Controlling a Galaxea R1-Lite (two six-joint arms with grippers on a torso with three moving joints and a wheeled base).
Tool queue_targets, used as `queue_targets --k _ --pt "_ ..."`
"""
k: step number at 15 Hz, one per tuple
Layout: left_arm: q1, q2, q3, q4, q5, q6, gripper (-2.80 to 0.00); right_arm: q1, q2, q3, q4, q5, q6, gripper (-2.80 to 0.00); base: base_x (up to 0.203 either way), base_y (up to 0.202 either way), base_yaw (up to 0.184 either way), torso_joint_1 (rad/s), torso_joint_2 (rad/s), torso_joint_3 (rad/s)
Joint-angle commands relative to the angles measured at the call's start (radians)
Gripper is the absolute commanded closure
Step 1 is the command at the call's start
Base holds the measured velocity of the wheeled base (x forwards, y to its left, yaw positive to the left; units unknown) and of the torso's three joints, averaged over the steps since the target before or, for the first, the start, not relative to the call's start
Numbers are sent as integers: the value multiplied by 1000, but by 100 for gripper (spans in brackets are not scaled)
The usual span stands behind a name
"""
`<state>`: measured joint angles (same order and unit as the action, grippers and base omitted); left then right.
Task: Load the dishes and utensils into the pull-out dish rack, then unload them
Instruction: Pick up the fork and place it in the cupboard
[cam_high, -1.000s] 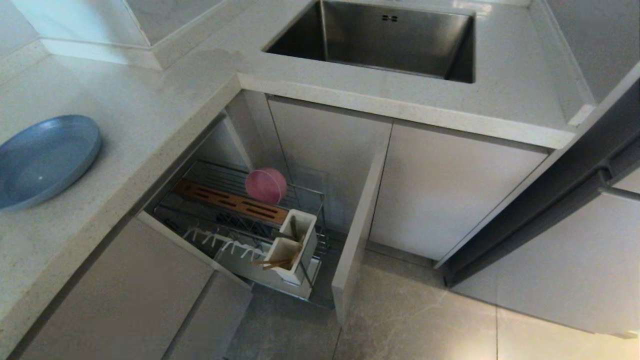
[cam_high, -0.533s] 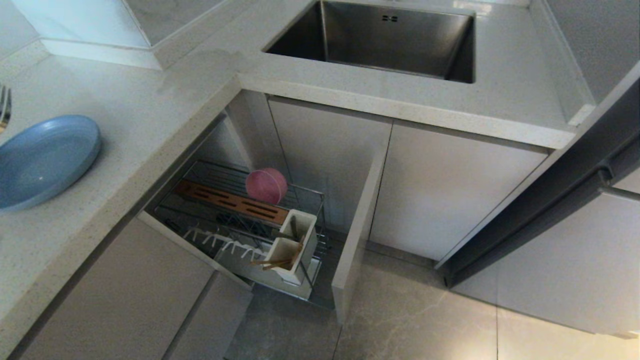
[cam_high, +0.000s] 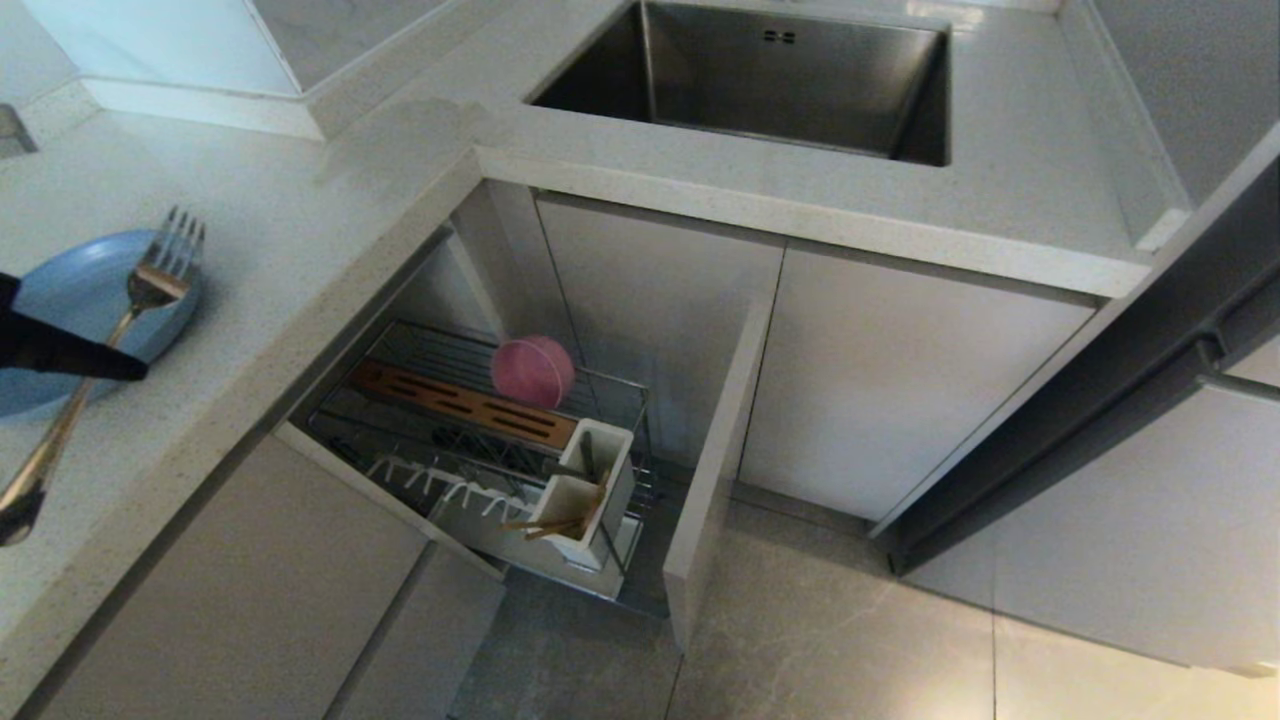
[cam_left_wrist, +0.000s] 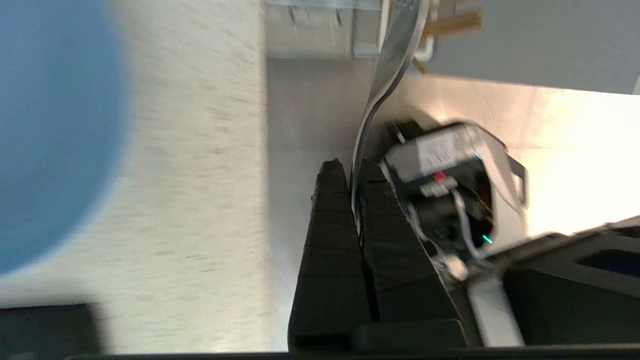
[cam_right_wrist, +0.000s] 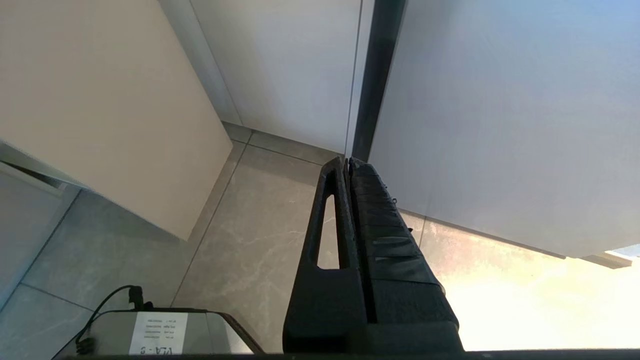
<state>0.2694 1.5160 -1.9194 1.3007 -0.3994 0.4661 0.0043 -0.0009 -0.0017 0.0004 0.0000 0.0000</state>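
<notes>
Left gripper (cam_high: 130, 372): I brought it in over the desk's (cam_high: 300, 230) left end; fingers pinching the fork (cam_high: 120, 322), absent a second before.
Blue plate (cam_high: 70, 290): on desk, under fork.
Meaning: fork headed rackward.
Utensil box (cam_high: 590, 490): held chopsticks (cam_high: 560, 522); the desk's edge lay between.
Right gripper (cam_right_wrist: 347, 165): parked by the floor, fingers pressed together.

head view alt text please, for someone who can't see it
The left end effector holds a silver metal fork above a shallow round blue plate on the pale counter. Below, a chrome wire pull-out dish rack holds a round pink plastic bowl.
</notes>
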Motion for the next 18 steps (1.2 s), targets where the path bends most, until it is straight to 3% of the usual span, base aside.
queue_targets --k 1,3,7,12,18 --pt "-87 41 5 9 60 -71 0 0 1 0 0 0 0 0 0 0 0 0 0 0" --pt "-170 82 11 51 132 -129 0 0 1 0 1 0 0 0 0 0 0 0 0 0" --pt "-299 124 14 99 146 -134 0 0 1 0 0 0 0 0 0 0 0 0 0 0" --pt "-375 173 9 96 162 -132 0 0 1 0 0 0 0 0 0 0 0 0 0 0" --pt "-431 316 -17 45 262 -140 0 0 1 0 0 0 0 0 0 0 0 0 0 0"
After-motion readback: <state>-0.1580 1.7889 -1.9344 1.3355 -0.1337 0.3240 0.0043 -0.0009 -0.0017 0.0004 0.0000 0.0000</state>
